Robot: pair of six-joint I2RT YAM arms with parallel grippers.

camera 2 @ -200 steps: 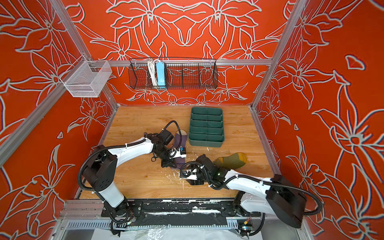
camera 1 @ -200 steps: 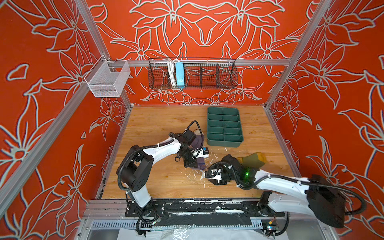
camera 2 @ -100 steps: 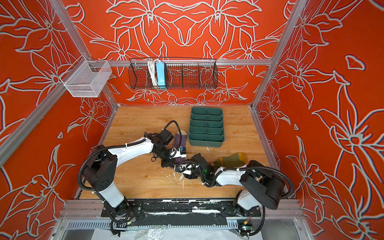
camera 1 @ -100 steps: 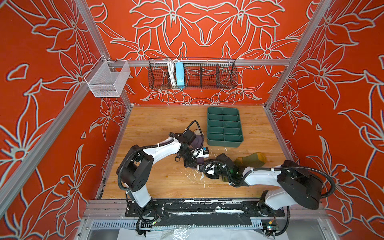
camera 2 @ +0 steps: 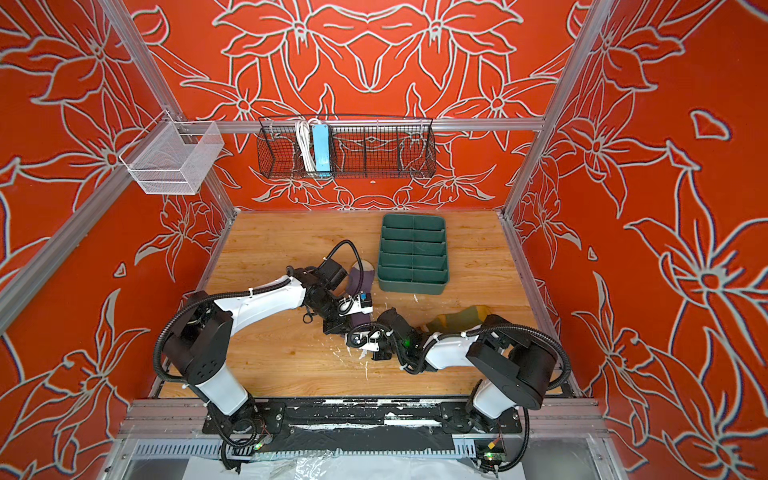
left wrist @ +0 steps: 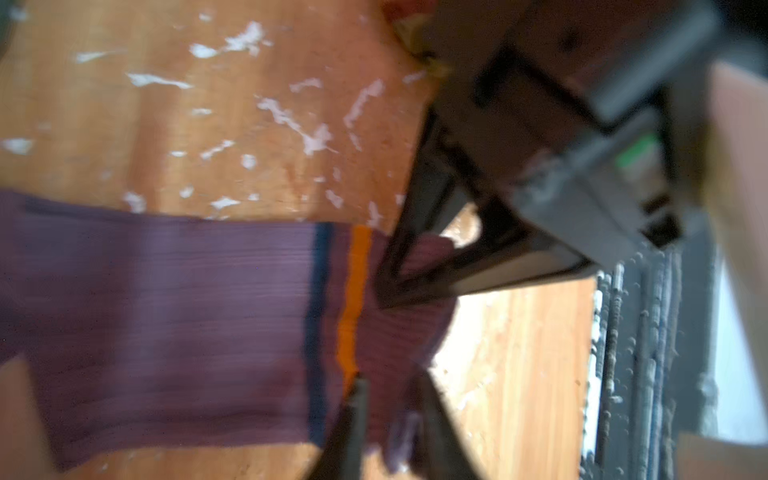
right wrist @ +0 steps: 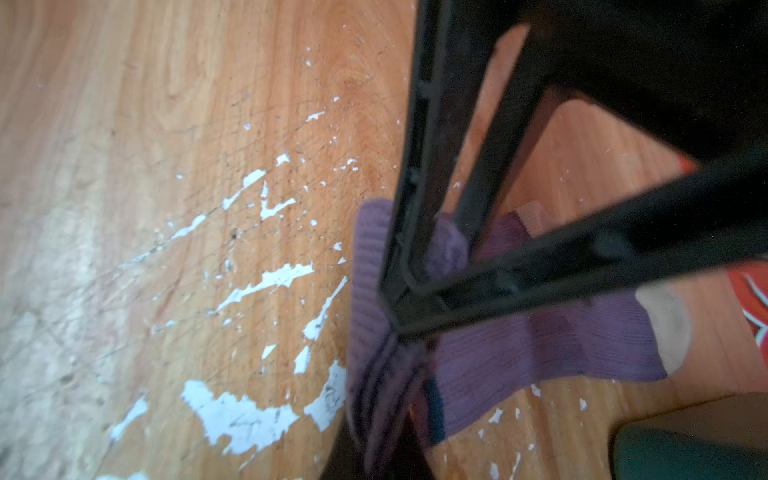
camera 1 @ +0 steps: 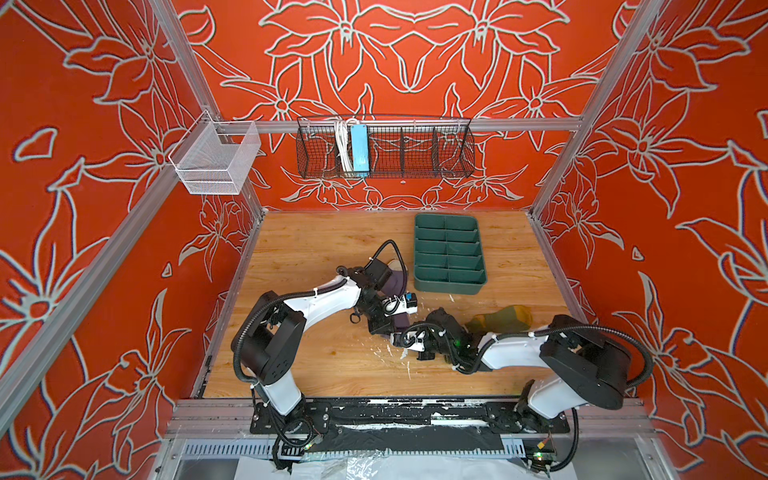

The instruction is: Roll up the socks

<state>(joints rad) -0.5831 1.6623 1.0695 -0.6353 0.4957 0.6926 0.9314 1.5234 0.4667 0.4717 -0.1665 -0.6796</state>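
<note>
right gripper point(right wrist: 395, 326) just clamped purple sock point(right wrist: 519, 361) cuff; left gripper point(left wrist: 390, 411) now parted (letting go?). looks like handover, roll not started.

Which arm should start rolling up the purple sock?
Right, probably. The right gripper is pinched shut on the purple sock at its cuff edge, so it could turn it over. The left gripper has its jaws apart at the same cuff.

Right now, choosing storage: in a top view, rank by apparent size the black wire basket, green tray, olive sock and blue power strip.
1. black wire basket, though hung higher, nearer the camera
2. green tray
3. olive sock, partly hidden
4. blue power strip
</note>
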